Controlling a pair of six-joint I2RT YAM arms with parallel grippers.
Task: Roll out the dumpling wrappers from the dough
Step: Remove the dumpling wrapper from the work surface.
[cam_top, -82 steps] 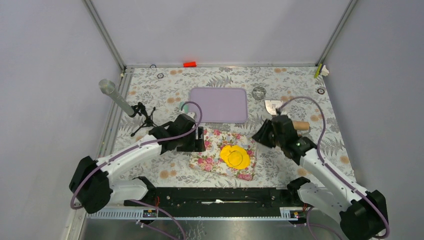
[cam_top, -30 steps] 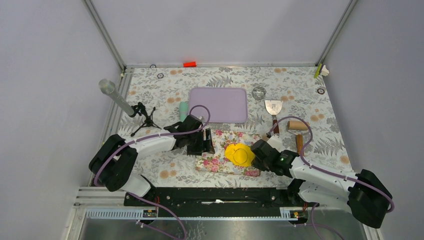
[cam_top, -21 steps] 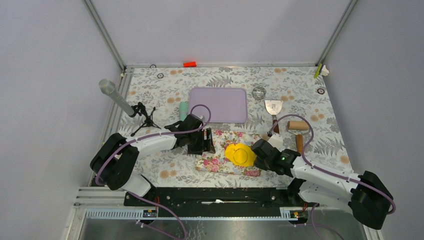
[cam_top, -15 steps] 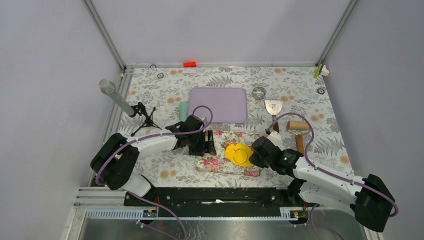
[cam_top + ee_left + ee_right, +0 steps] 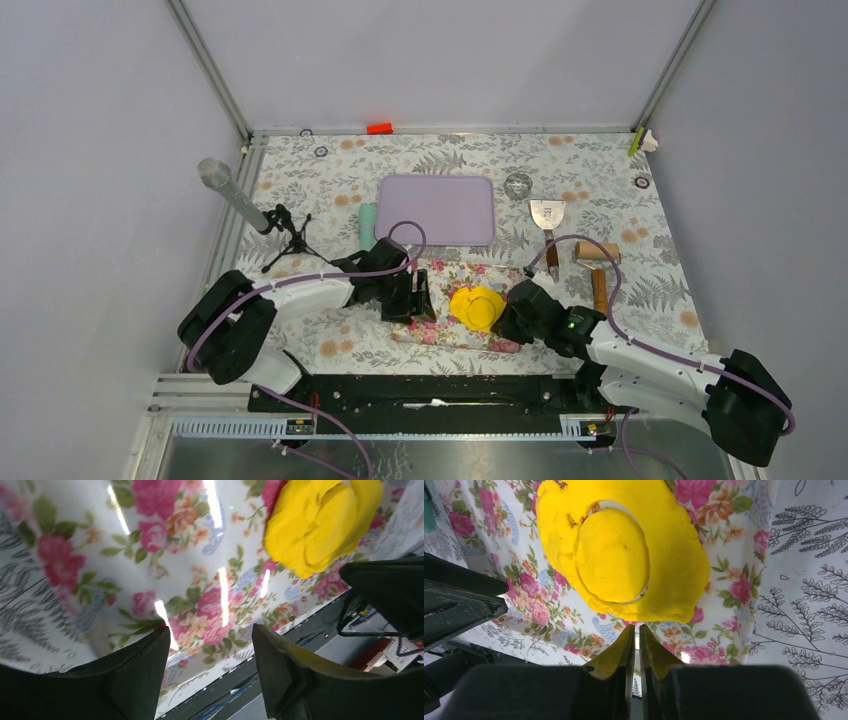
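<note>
1. The tabletop (image 5: 300, 190) wears a grey fern-print cover and carries everything else.
2. A lavender board (image 5: 437, 209) lies flat toward the far side, in the middle.
3. A floral mat (image 5: 440, 325) lies nearer the arm bases, between the two end effectors and just in front of the board.
4. The left end effector (image 5: 207, 645) hangs low over the left edge of the floral mat with its fingers (image 5: 140, 670) spread apart and nothing between them. It is beside the dough, not touching it.
5. The right end effector (image 5: 636, 632) sits at the dough's right-hand edge. Its fingers are drawn almost together with only a thin slit between them, and nothing shows in that slit.
6. The dough (image 5: 674, 570) is a bright yellow irregular sheet on the right half of the floral mat.
7. One dumpling wrapper (image 5: 611, 555), a round disc, sits inside the sheet, outlined by a cut ring.
8. A metal scraper (image 5: 547, 213) and a wooden roller (image 5: 596, 251) lie right of the board, well apart from the dough.
9. A small teal cylinder (image 5: 367, 225) stands just left of the board.
</note>
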